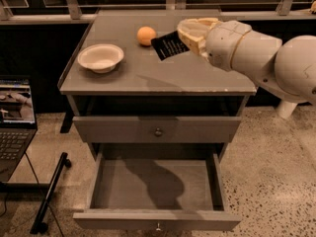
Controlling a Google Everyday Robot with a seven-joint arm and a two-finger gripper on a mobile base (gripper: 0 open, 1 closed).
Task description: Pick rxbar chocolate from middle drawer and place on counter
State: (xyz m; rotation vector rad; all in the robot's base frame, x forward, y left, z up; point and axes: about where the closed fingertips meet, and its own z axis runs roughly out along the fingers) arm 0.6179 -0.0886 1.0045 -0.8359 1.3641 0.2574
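The rxbar chocolate (169,46) is a small black wrapped bar with pale lettering, tilted so that its left corner dips toward the counter (123,78). It sits over the counter's rear middle part. That low corner hangs well above the counter top. The bar's right end is tucked into the gripper (184,35), whose cream-coloured fingers (197,29) are closed narrowly on it, holding it. The gripper hangs over the counter's rear right part, and the thick white arm (256,53) runs off past the counter's right edge.

Just beside the bar, toward the counter's back, lies a small orange ball (146,35). It is near the bar's upper left corner and seems apart from it. On the counter's left part stands a shallow white bowl (100,57), upright and well apart from the bar.

Directly under the counter is a closed drawer front (197,129) with a small round knob (158,132). Below that, the middle drawer (148,220) is pulled out toward the camera, and the arm's shadow falls across its grey floor.

Left of the counter and lower down, an open laptop (15,117) shows a lit screen, with a black bar (49,191) slanting across the speckled floor (276,181).
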